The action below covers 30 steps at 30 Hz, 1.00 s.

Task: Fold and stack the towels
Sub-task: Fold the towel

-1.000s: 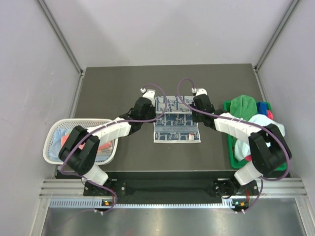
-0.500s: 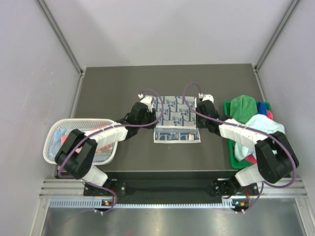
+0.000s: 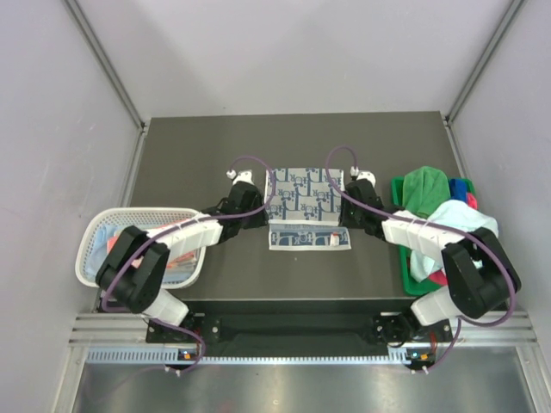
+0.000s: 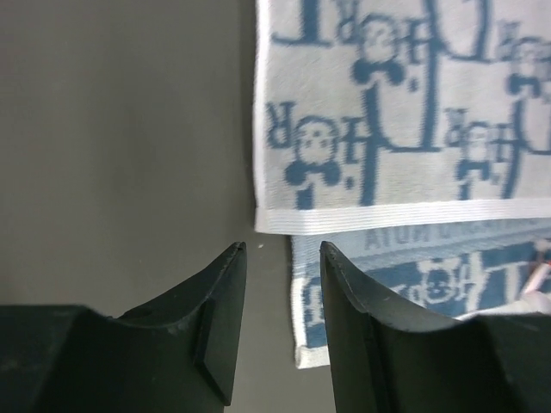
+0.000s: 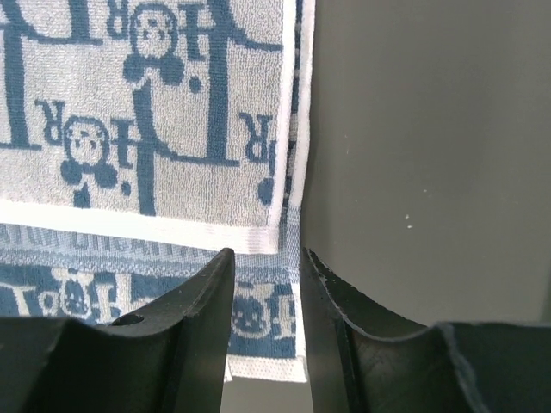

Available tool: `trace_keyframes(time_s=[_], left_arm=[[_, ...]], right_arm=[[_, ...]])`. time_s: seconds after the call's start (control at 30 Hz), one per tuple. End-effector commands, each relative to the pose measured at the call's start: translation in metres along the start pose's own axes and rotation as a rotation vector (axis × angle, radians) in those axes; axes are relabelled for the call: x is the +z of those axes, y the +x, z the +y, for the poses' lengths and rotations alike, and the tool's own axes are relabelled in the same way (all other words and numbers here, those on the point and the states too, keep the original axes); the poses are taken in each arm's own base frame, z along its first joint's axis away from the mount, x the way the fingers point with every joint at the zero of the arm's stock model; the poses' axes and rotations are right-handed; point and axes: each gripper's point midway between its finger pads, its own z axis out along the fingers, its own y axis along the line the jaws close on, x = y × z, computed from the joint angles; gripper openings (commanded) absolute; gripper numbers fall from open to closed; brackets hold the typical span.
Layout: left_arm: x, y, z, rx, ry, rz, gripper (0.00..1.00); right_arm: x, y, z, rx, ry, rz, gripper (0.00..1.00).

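A navy and white patterned towel (image 3: 308, 206) lies folded on the dark table, its upper layer stopping short of the near strip (image 4: 405, 112) (image 5: 129, 112). My left gripper (image 3: 256, 209) (image 4: 280, 249) hovers open at the towel's left edge, nothing between its fingers. At the right edge my right gripper (image 3: 351, 211) (image 5: 265, 252) is open too, above the corner of the upper layer without gripping it. More towels, green (image 3: 426, 185) and pale mint (image 3: 456, 215), are piled at the right. A coral one (image 3: 183, 256) lies in the basket.
A white mesh basket (image 3: 95, 225) stands at the table's left near edge. A green bin (image 3: 402, 251) holding the towel pile stands at the right edge. Grey walls close in the table on three sides.
Both grippers have opened and let go of the patterned towel. They have moved a little toward the near side, still at its left and right edges. The folded layer now lies flat.
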Motion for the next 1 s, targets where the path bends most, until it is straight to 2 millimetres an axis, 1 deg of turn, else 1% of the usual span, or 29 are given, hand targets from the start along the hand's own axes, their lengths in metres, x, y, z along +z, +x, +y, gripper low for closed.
trace_keyframes(time_s=[0.0,0.03,0.07,0.1,0.17,0.27,0.37,0.43,0.47,0.5,0.63,0.67,0.77,0.8,0.97], left_arm=[[0.013,-0.002,0.006,-0.061,-0.03,0.024,0.45],[0.016,-0.002,0.006,-0.068,-0.021,0.029,0.45],[0.022,-0.001,0.011,-0.079,-0.025,0.042,0.45],[0.024,0.002,0.01,-0.084,-0.016,0.059,0.45],[0.028,0.001,0.011,-0.094,-0.004,0.07,0.45],[0.034,0.006,0.01,-0.1,0.008,0.101,0.45],[0.042,0.014,0.012,-0.105,-0.004,0.131,0.45],[0.045,0.015,0.014,-0.113,-0.011,0.135,0.44],[0.046,0.021,0.01,-0.115,0.014,0.164,0.41],[0.047,0.021,0.009,-0.117,0.015,0.166,0.41],[0.051,0.027,0.014,-0.123,-0.018,0.193,0.33],[0.051,0.03,0.017,-0.12,-0.028,0.199,0.26],[0.05,0.031,0.017,-0.122,-0.028,0.203,0.15],[0.05,0.029,0.016,-0.122,-0.024,0.201,0.07],[0.049,0.025,0.013,-0.115,-0.021,0.196,0.0]], right_arm=[[0.007,-0.013,0.009,0.053,-0.034,-0.034,0.36],[0.009,-0.014,0.009,0.058,-0.032,-0.034,0.36],[0.01,-0.014,0.009,0.059,-0.031,-0.033,0.36],[0.012,-0.013,0.009,0.063,-0.03,-0.03,0.36],[0.017,-0.011,0.009,0.064,-0.03,-0.018,0.34],[0.021,-0.009,0.009,0.072,-0.032,-0.01,0.34],[0.024,-0.01,0.009,0.08,-0.032,-0.01,0.34],[0.024,-0.01,0.01,0.081,-0.033,-0.009,0.34],[0.024,-0.011,0.01,0.081,-0.034,-0.012,0.34],[0.024,-0.012,0.01,0.082,-0.035,-0.012,0.34],[0.025,-0.013,0.009,0.088,-0.031,-0.013,0.34],[0.025,-0.014,0.01,0.086,-0.033,-0.014,0.34],[0.026,-0.012,0.011,0.086,-0.036,-0.005,0.34],[0.026,-0.012,0.011,0.089,-0.038,-0.006,0.34],[0.028,-0.011,0.01,0.092,-0.033,-0.003,0.34]])
